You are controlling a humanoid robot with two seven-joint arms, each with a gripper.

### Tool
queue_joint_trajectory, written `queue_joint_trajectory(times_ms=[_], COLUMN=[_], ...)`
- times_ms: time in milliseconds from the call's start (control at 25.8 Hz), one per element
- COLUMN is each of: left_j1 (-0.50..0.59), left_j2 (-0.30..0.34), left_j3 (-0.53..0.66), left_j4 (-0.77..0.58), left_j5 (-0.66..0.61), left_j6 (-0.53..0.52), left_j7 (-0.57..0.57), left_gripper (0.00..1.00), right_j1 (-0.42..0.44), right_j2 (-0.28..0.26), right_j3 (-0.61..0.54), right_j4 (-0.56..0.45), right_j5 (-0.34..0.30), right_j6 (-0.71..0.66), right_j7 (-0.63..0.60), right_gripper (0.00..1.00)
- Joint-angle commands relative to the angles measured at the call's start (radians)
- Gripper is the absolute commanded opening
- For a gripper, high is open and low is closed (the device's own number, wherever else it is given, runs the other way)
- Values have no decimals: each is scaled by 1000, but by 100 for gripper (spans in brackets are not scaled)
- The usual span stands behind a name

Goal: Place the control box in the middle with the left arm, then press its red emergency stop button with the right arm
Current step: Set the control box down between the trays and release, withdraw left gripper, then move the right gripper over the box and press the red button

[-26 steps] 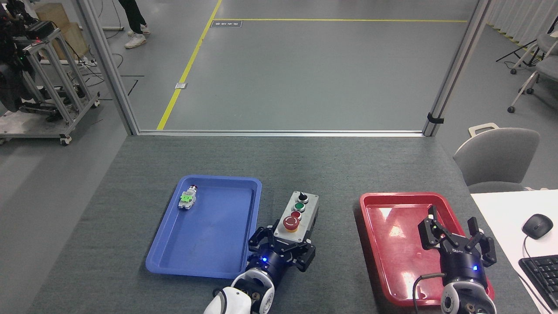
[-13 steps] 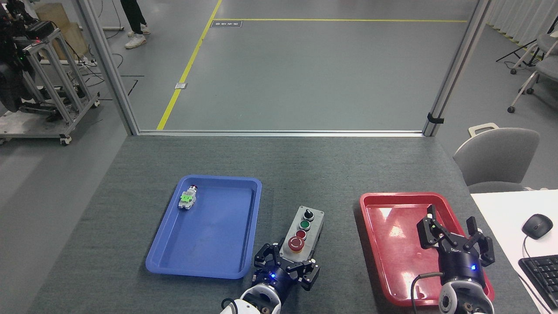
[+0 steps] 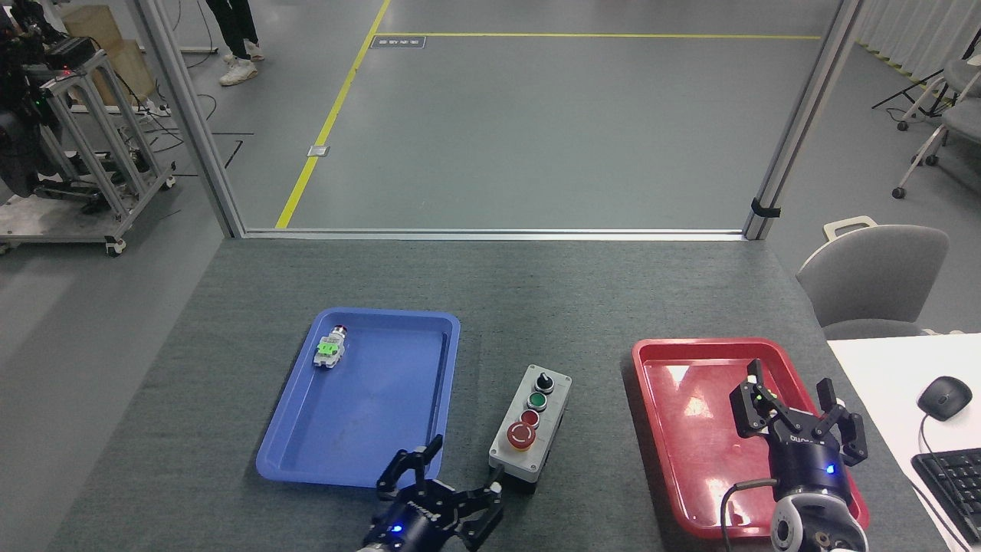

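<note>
box: rectangular control box (image 3: 530, 426) with light grey top and black base sits on the dark grey felt worktop (image 3: 498, 291), between the blue plastic tray (image 3: 360, 395) and the red plastic tray (image 3: 693, 429), nearer the blue one, near the front edge
left gripper: black clawed left gripper (image 3: 441, 502) just beside the box's near-left corner, jaws spread open, holding nothing (one claw tip looks close to the box corner, contact unclear)
right gripper: black clawed right gripper (image 3: 797, 422) over the red tray, jaws spread open, empty, well apart from the box
target: big red mushroom emergency stop button (image 3: 520, 435) with yellow ring, at the box's near end
risk 1: left claw could snag the corner and skew the box
risk 2: small flat red button (image 3: 529, 418) sits just beside the target, so an off-centre press hits the wrong one
risk 3: open claws may straddle the mushroom head, or a slanted push slides the unheld box
risk 4: right arm crossing could meet the left arm, unlikely
</note>
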Motion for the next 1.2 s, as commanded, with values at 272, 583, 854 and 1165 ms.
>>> queue_joint_trajectory(times_ms=[272, 583, 854, 1165], left_j1=[73, -73, -99, -90], left_j2=[70, 73, 41, 27], left_j3=[476, 597, 591, 591], left_j4=[-116, 5, 16, 11], left_j5=[58, 166, 162, 159], left_j6=[-223, -239, -96, -98], left_j7=[5, -3, -9, 2], left_gripper=[100, 100, 100, 100], right_j1=[-49, -153, -164, -164], right_j2=[2, 90, 116, 127], right_j3=[62, 405, 467, 499], right_j4=[4, 161, 222, 245], right_j5=[33, 237, 291, 298], right_j6=[-372, -274, -273, -271], right_j7=[1, 6, 6, 6], right_gripper=[0, 0, 0, 0])
